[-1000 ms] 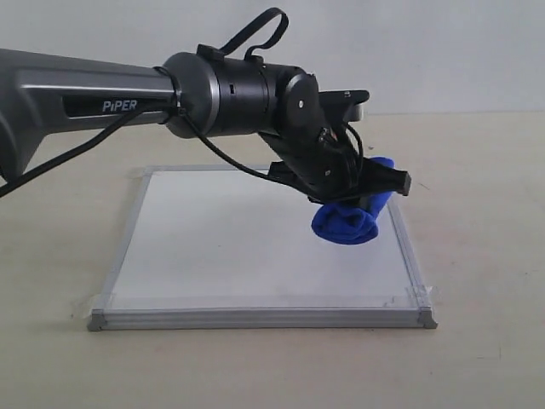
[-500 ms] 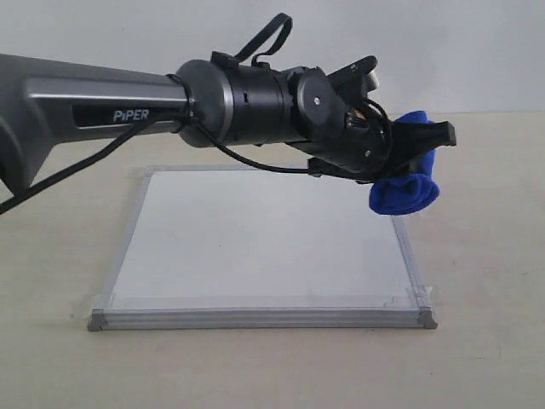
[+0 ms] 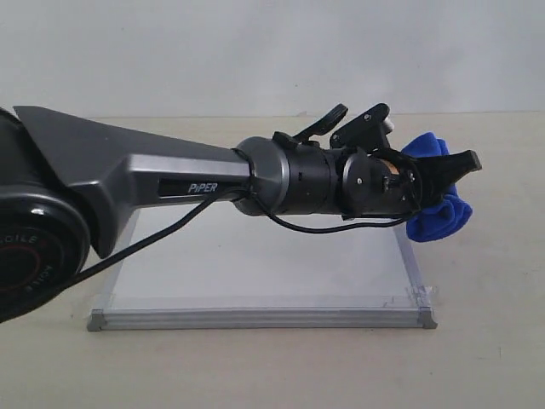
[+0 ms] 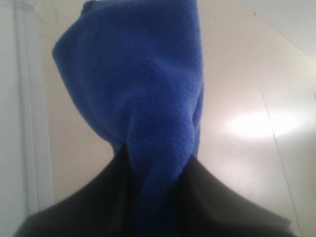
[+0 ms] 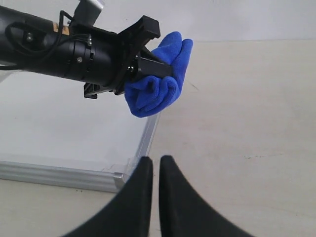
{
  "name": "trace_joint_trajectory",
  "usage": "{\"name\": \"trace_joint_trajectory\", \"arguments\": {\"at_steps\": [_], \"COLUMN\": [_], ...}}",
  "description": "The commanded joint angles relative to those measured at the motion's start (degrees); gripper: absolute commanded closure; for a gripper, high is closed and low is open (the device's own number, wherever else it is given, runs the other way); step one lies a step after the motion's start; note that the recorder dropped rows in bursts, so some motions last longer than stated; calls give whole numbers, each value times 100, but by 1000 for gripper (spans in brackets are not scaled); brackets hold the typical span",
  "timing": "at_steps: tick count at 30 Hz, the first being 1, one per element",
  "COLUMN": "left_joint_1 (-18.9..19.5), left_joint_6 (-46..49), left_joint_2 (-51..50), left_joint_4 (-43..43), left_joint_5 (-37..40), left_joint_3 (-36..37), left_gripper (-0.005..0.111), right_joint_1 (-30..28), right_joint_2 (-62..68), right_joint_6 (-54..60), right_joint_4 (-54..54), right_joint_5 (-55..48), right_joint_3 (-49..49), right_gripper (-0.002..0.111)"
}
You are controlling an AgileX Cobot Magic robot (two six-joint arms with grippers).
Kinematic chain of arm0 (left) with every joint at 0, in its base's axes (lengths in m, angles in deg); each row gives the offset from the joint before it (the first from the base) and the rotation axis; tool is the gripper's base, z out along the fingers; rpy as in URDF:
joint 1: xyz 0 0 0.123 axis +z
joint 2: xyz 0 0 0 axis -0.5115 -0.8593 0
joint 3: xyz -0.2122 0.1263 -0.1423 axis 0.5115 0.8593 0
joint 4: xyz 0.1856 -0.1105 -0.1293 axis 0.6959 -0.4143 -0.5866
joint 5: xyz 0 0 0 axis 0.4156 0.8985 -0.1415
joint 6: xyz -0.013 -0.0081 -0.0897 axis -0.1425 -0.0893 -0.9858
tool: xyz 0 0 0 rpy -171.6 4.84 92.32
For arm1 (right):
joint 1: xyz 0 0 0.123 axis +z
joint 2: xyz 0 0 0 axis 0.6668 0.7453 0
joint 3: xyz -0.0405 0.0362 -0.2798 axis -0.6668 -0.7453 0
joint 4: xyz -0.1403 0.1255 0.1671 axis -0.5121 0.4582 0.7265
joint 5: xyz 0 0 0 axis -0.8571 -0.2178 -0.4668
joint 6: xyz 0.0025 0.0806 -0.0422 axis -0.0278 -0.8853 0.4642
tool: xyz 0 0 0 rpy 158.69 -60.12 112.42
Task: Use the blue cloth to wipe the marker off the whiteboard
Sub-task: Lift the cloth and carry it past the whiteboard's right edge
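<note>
My left gripper (image 3: 451,177) is shut on the blue cloth (image 3: 438,215), holding it in the air just past the whiteboard's (image 3: 255,256) right edge. In the left wrist view the blue cloth (image 4: 143,89) bulges out from between the dark fingers (image 4: 222,197), over the table beside the board's grey frame (image 4: 29,98). The right wrist view shows the left gripper (image 5: 154,49) and the blue cloth (image 5: 158,91) above the whiteboard's (image 5: 59,118) edge. My right gripper (image 5: 155,160) is shut on nothing, well away from the board. No marker line shows on the visible board surface.
The board lies flat on a beige table (image 3: 485,281), with bare tabletop to its right and in front. The left arm's long grey link (image 3: 128,170) stretches low across the board from the left. A pale wall stands behind.
The left arm has carried the blue cloth rightward, from over the board's right part to beyond its right edge, and its grey link has swung lower across the board.
</note>
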Motion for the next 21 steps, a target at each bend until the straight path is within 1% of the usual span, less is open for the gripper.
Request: {"name": "trace_joint_trajectory", "arguments": {"at_steps": [1,9,13,21], "left_joint_1": [-112,-151,-151,-151], "left_joint_6": [-96,-96,-96,-96], "left_joint_2": [-49,-155,-262,-504], "left_joint_4": [-380,-457,-756,-772], "left_joint_5": [-504,-370,-385,-530], "left_joint_3": [21,21,21,21], "left_gripper": [102,102,102,102], "right_joint_1": [-13,-13,-13,-13], "right_joint_2": [-24,-24,-24,-24], "right_joint_6": [-13,-13,-13,-13], "right_joint_4": [-6,-6,-6,-6], "right_joint_5": [40,40,40,29], "right_joint_3": [6,6,6,6], "right_gripper": [107,107,107,107]}}
